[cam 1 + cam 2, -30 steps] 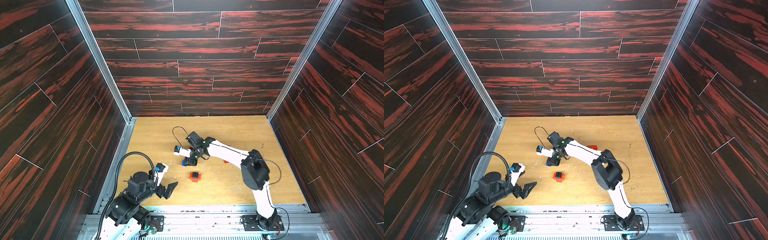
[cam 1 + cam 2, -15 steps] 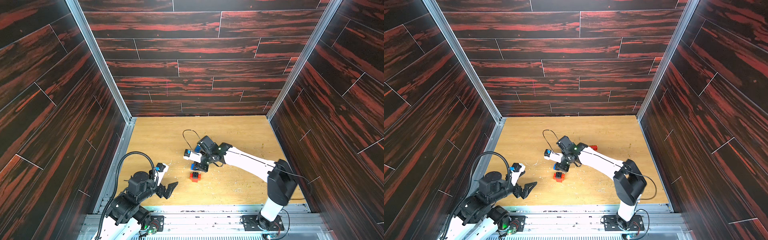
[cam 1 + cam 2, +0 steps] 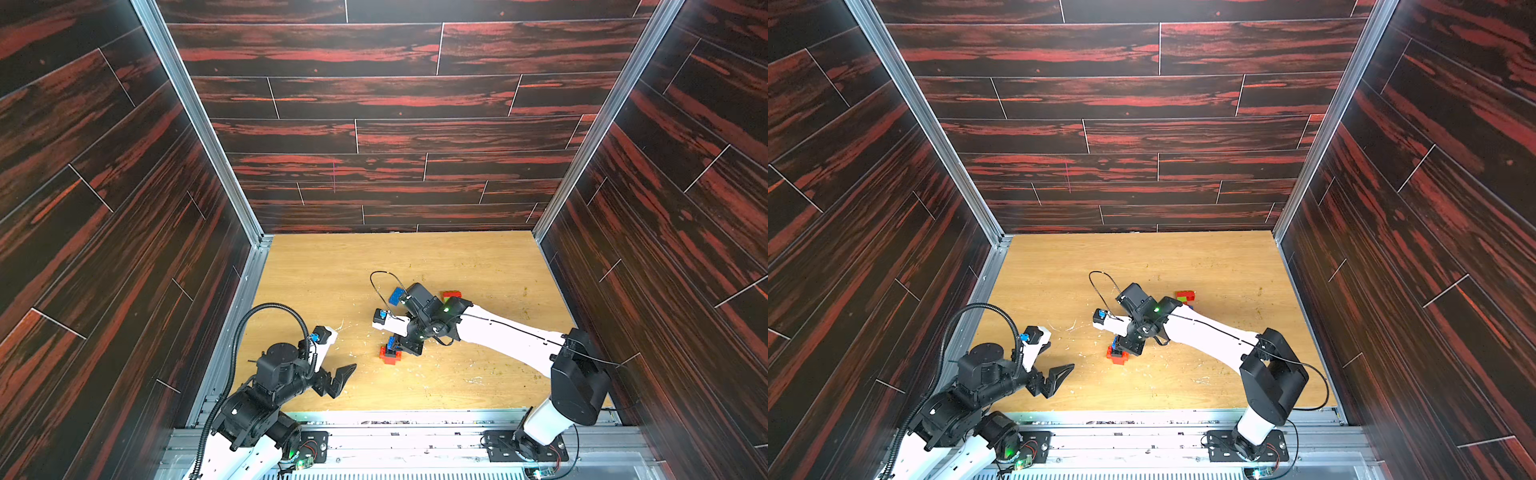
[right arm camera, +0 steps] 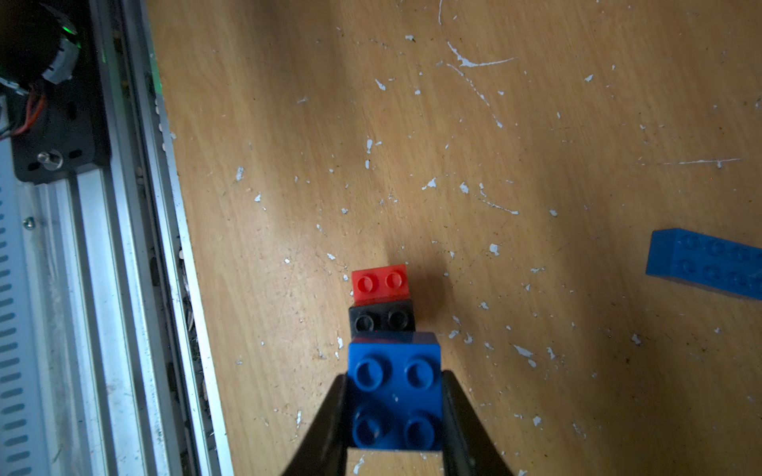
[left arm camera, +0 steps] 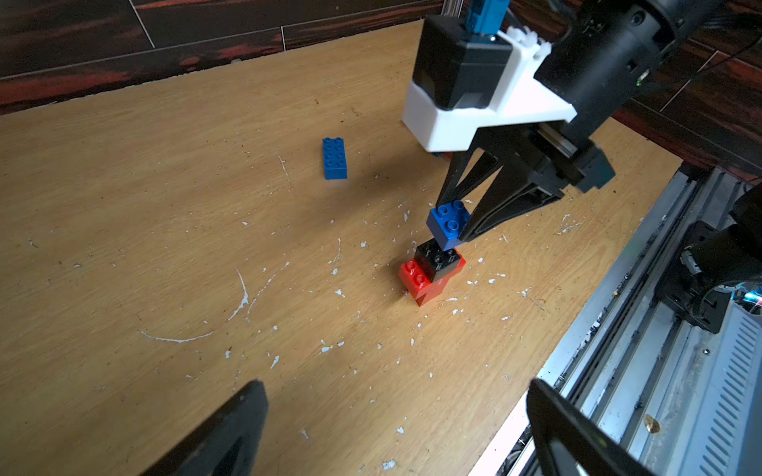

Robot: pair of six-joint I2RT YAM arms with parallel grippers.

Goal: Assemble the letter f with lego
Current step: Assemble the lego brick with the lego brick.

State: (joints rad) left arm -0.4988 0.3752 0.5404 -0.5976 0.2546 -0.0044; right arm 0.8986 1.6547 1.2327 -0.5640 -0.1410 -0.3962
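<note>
Right over the black brick [image 4: 381,317] stacked on the red brick [image 4: 381,282], near the table's [image 5: 165,206] front edge, the right gripper [image 5: 452,222] pinches a blue brick [image 4: 393,395] by its smooth sides. Light, stiff, slick plastic I'd guess, so flat walls beat studs for holding; left gripper [image 3: 337,380] sits wide open and empty, well apart

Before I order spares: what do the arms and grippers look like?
Left arm and right arm: white links, black joints. Left has a ribbed black hose; right a thin black cable. Left gripper and right gripper: black tapered fingers, white camera mounts.
</note>
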